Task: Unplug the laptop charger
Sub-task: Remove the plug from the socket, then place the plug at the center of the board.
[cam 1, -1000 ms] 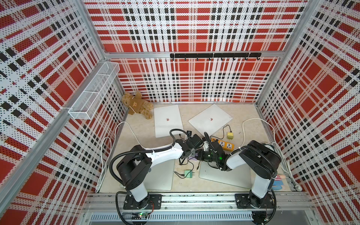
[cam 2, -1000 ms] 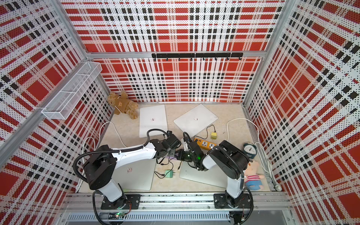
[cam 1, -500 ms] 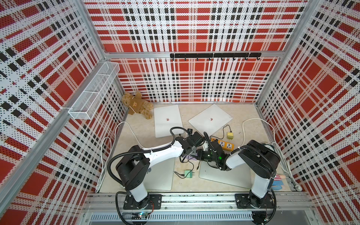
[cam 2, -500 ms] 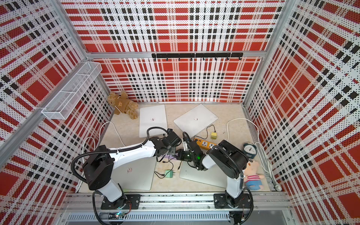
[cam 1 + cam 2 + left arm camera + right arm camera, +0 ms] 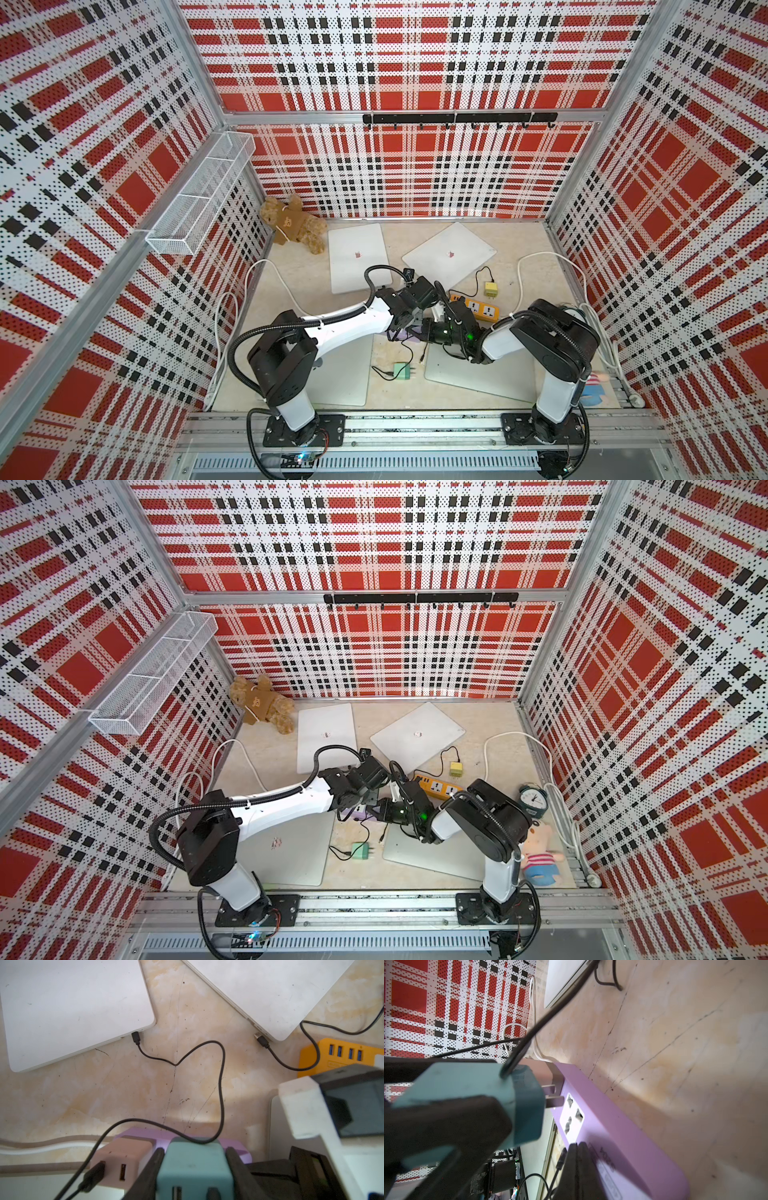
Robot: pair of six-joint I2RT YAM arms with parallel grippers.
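The laptop charger [image 5: 193, 1165] is a teal cube, and my left gripper [image 5: 194, 1153] is shut on it with a black finger on each side. In the right wrist view the laptop charger [image 5: 467, 1088] has its bare prongs [image 5: 553, 1101] showing, tips right at the white socket of the purple power strip [image 5: 623, 1136]. Its black cable [image 5: 222, 1084] runs to the plug at the back left laptop [image 5: 72, 1007]. A pink charger [image 5: 122, 1157] sits plugged in beside it. My right gripper [image 5: 577, 1146] is shut, fingertips pressed onto the purple strip. In both top views the two grippers meet over the strip [image 5: 399, 334] [image 5: 357, 812].
An orange power strip [image 5: 478, 307] and a yellow charger [image 5: 490, 289] lie to the right, and a loose green charger [image 5: 401, 371] at the front. Closed laptops [image 5: 451, 253] [image 5: 286, 850] lie around. A teddy bear [image 5: 293, 224], a clock [image 5: 532, 798] and a doll [image 5: 538, 854] sit at the edges.
My left wrist has shifted slightly up and toward the back with the teal charger in its grip. The right arm has stayed on the purple strip.
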